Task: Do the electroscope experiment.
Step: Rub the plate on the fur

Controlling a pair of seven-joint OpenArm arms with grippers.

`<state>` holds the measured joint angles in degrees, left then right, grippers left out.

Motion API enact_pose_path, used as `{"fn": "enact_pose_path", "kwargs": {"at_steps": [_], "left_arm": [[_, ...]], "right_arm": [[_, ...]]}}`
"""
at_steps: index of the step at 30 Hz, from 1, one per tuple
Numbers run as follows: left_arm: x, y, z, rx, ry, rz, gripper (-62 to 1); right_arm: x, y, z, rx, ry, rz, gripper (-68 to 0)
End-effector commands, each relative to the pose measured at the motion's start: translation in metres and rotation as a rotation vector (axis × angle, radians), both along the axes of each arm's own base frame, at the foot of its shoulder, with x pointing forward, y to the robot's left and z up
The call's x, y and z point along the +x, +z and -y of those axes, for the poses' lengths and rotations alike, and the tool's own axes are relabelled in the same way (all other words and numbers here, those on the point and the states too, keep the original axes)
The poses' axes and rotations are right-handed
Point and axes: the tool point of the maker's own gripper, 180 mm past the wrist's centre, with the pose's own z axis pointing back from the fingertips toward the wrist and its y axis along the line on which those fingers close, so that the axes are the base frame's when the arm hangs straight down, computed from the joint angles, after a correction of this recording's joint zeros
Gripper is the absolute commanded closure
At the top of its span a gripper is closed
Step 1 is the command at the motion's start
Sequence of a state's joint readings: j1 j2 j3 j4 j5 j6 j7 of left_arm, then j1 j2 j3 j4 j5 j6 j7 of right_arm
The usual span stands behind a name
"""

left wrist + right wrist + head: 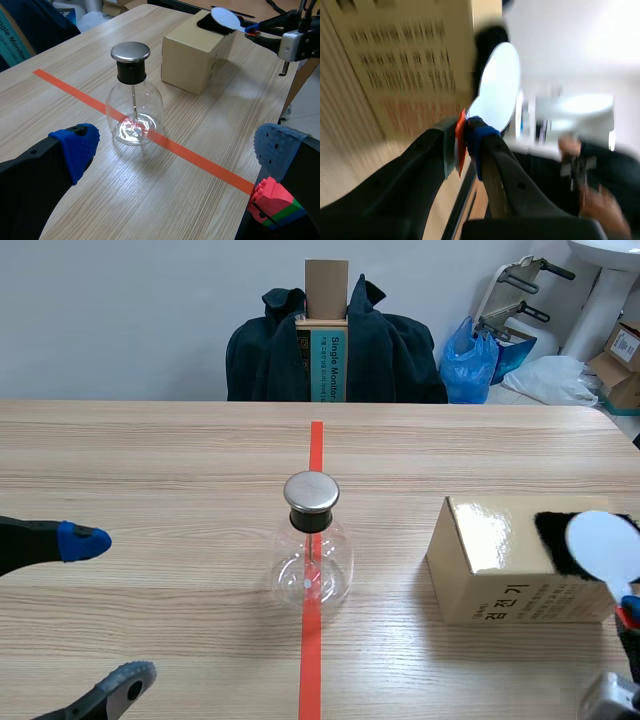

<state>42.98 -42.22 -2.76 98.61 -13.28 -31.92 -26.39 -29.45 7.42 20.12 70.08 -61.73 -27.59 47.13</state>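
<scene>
Box [490,565] near flask [312,565] bears cloth [552,540] under paddle [602,540].

The electroscope [311,550] stands on the table [150,460], box [500,565] to its right (apart).

Teal carton [335,365] at 12 o'clock reads "Single Monitor"; box [505,570] at 3 o'clock bears Korean print.

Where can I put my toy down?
The wooden table is bare behind the clear glass flask with a metal cap, and between it and the tan cardboard box. Crowded at the box: the right gripper holds a white round paddle over it.
</scene>
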Motion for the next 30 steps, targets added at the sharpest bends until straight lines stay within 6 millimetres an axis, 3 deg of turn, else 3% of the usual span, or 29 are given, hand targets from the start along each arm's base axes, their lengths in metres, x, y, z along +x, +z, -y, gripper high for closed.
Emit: {"fn": "enact_pose_path", "kwargs": {"at_steps": [1, 4, 5, 9, 13, 14, 18, 22, 23, 26, 27, 30], "left_arm": [[0.001, 0.005, 0.001, -0.028, 0.008, 0.009, -62.3], [0.001, 0.005, 0.001, -0.028, 0.008, 0.009, -62.3], [0.001, 0.005, 0.001, -0.028, 0.008, 0.009, -62.3], [0.001, 0.005, 0.001, -0.028, 0.008, 0.009, -62.3], [0.001, 0.005, 0.001, -0.028, 0.008, 0.009, -62.3], [0.001, 0.005, 0.001, -0.028, 0.008, 0.009, -62.3], [0.001, 0.005, 0.001, -0.028, 0.008, 0.009, -62.3], [0.002, 0.005, 0.001, -0.028, 0.008, 0.009, -62.3], [0.002, 0.005, 0.001, -0.028, 0.008, 0.009, -62.3], [0.001, 0.005, 0.001, -0.029, 0.008, 0.009, -62.3], [0.001, 0.005, 0.001, -0.028, 0.008, 0.009, -62.3], [0.001, 0.005, 0.001, -0.028, 0.008, 0.009, -62.3]], "right_arm": [[0.002, -0.003, 0.003, -0.003, -0.038, -0.014, -0.8], [0.003, -0.007, 0.036, -0.047, -0.219, -0.031, -0.8], [0.004, -0.006, 0.036, -0.052, -0.207, -0.030, -0.8], [0.006, -0.001, 0.002, -0.014, -0.021, -0.010, -0.8], [0.006, -0.007, 0.036, -0.053, -0.228, -0.030, -0.8], [0.006, -0.006, 0.034, -0.050, -0.214, -0.029, -0.8], [0.008, -0.001, -0.005, 0.004, -0.013, -0.006, -0.8], [0.009, -0.006, 0.040, -0.051, -0.262, -0.025, -0.8], [0.010, -0.005, 0.041, -0.055, -0.254, -0.023, -0.8], [0.012, 0.000, 0.003, -0.011, -0.036, -0.005, -0.8], [0.012, 0.001, 0.000, -0.008, -0.024, -0.001, -0.8], [0.013, -0.003, 0.036, -0.046, -0.227, -0.019, -0.8]]}}
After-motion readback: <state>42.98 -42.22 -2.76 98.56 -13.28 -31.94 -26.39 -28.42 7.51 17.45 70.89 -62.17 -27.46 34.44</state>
